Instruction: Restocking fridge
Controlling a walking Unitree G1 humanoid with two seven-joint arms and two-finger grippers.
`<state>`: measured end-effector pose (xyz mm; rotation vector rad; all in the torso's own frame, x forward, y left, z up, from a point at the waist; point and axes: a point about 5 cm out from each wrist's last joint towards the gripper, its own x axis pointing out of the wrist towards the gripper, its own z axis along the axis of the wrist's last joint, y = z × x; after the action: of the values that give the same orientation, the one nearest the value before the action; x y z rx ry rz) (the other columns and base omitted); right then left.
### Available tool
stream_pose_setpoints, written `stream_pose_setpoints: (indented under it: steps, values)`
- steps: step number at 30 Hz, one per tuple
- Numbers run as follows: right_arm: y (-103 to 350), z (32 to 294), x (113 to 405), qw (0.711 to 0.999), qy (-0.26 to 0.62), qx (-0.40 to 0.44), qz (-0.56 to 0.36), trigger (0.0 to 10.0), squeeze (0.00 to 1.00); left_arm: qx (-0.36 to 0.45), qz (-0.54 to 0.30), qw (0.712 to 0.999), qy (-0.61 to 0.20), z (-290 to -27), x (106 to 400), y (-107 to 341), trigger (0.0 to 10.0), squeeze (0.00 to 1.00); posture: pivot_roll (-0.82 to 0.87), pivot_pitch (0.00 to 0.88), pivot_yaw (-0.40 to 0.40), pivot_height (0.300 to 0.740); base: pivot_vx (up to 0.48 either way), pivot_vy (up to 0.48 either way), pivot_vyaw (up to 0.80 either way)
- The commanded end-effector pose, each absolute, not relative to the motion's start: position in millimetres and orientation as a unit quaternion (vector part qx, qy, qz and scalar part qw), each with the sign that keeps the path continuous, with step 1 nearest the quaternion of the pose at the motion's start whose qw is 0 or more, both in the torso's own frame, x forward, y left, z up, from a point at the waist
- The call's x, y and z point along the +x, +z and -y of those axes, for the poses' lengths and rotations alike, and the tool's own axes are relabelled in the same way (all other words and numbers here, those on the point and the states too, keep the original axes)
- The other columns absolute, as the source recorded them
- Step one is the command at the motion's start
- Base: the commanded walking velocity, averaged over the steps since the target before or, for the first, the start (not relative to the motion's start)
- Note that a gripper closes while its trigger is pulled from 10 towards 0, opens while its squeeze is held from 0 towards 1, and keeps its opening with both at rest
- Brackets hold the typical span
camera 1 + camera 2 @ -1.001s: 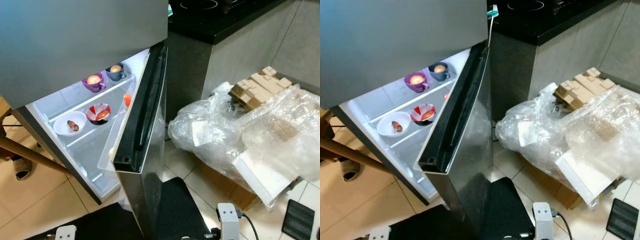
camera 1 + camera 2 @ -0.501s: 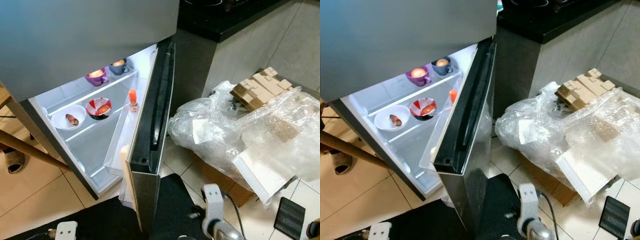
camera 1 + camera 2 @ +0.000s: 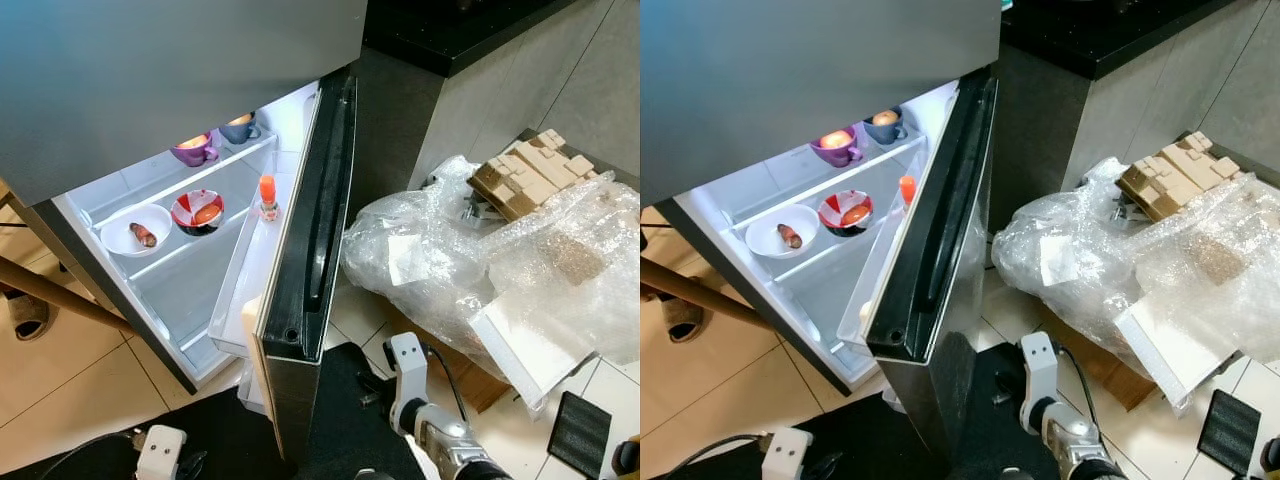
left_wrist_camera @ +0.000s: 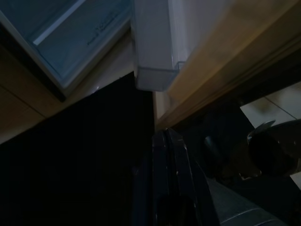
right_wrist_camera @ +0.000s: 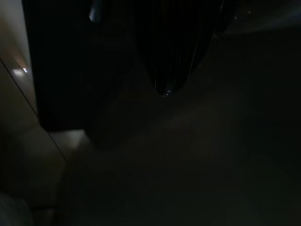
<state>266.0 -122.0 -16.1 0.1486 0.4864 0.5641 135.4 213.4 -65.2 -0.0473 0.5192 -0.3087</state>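
The lower fridge door [image 3: 312, 230] stands open, and the lit shelves inside are in sight. A purple cup [image 3: 192, 150] and a blue cup [image 3: 238, 128] sit on the upper shelf, each with a round item in it. Below them are a red-and-white bowl [image 3: 197, 211] and a white bowl [image 3: 135, 230] holding a brown piece. A small orange-capped bottle [image 3: 267, 195] stands in the door bin [image 3: 235, 300]. My right arm [image 3: 405, 365] is low beside the door's outer face. My left gripper [image 4: 164, 135] is shut and empty, below the door bin's corner. My right gripper [image 5: 164, 91] shows dark, tapering to one tip.
A pile of bubble wrap [image 3: 480, 250] with cardboard inserts [image 3: 525, 175] on top lies on the floor to the right. A black countertop [image 3: 450, 30] is behind it. A wooden bar [image 3: 60, 295] crosses at the left. A black mat [image 3: 345, 400] lies under the door.
The fridge door has swung further open, so more of the door bin and the orange-capped bottle now show. My right arm has come up a little further at the bottom of the view.
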Motion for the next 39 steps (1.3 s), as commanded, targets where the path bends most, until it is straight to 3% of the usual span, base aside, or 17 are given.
stream_pose_setpoints:
  steps: [1, 7, 10, 12, 14, 18, 21, 22, 25, 28, 31, 39]
  values:
    - [-9.4, 112.0, 270.8, 0.927, 0.296, 0.076, -0.218, 10.0, 0.00, -0.019, -0.257, 0.954, -0.153, -217.8, 129.9, -65.3, 10.0, 0.00, -0.10, 0.137, -0.014, 0.725, 0.000, 0.000, 0.00]
    - [16.5, 75.2, 289.0, 0.921, 0.341, 0.092, -0.162, 10.0, 0.00, -0.013, -0.250, 0.955, -0.158, -217.4, 130.7, -64.0, 10.0, 0.00, -0.10, 0.135, -0.012, 0.725, 0.000, 0.000, 0.00]
    - [20.1, 70.1, 290.7, 0.919, 0.349, 0.096, -0.155, 10.0, 0.00, -0.013, -0.249, 0.955, -0.158, -217.4, 130.8, -63.9, 10.0, 0.00, -0.10, 0.134, -0.011, 0.725, 0.000, 0.000, 0.00]
    - [27.7, 58.1, 292.9, 0.912, 0.370, 0.105, -0.139, 10.0, 0.00, -0.012, -0.249, 0.956, -0.157, -217.4, 130.9, -63.8, 10.0, 0.00, -0.10, 0.134, -0.011, 0.725, 0.000, 0.000, 0.00]
    - [43.9, 27.5, 290.3, 0.884, 0.436, 0.134, -0.104, 10.0, 0.00, -0.010, -0.247, 0.956, -0.157, -217.2, 130.8, -63.7, 10.0, 0.00, -0.09, 0.133, -0.011, 0.725, 0.000, 0.000, 0.00]
    - [43.6, 22.2, 285.3, 0.873, 0.457, 0.138, -0.102, 10.0, 0.00, -0.007, -0.247, 0.956, -0.159, -216.8, 130.8, -63.6, 10.0, 0.00, -0.09, 0.134, -0.013, 0.725, 0.000, 0.000, 0.00]
    - [28.2, 41.2, 284.8, 0.896, 0.403, 0.130, -0.134, 10.0, 0.00, -0.006, -0.247, 0.956, -0.160, -216.2, 130.7, -63.7, 10.0, 0.00, -0.09, 0.133, -0.013, 0.725, 0.000, 0.000, 0.00]
    - [8.2, 70.9, 281.8, 0.920, 0.324, 0.124, -0.181, 10.0, 0.00, -0.004, -0.247, 0.955, -0.163, -215.7, 130.6, -63.7, 10.0, 0.00, -0.10, 0.133, -0.013, 0.725, 0.000, 0.000, 0.00]
    - [1.8, 81.5, 280.0, 0.927, 0.296, 0.120, -0.197, 10.0, 0.00, -0.003, -0.247, 0.955, -0.164, -215.6, 130.6, -63.8, 10.0, 0.00, -0.10, 0.133, -0.013, 0.725, 0.000, 0.000, 0.00]
    - [-29.7, 135.2, 257.9, 0.939, 0.191, 0.063, -0.279, 10.0, 0.00, 0.013, -0.244, 0.953, -0.179, -214.3, 131.4, -62.8, 10.0, 0.00, -0.10, 0.135, -0.012, 0.725, 0.000, 0.000, 0.00]
    - [-41.2, 157.6, 242.1, 0.936, 0.167, 0.047, -0.305, 10.0, 0.00, 0.025, -0.238, 0.951, -0.197, -212.7, 132.7, -61.2, 10.0, 0.00, -0.11, 0.136, -0.013, 0.725, 0.000, 0.000, 0.00]
    - [-36.3, 156.6, 241.6, 0.945, 0.173, 0.086, -0.265, 10.0, 0.00, 0.053, -0.215, 0.939, -0.264, -205.9, 136.8, -55.6, 10.0, 0.00, -0.11, 0.140, -0.010, 0.725, 0.000, 0.000, 0.00]
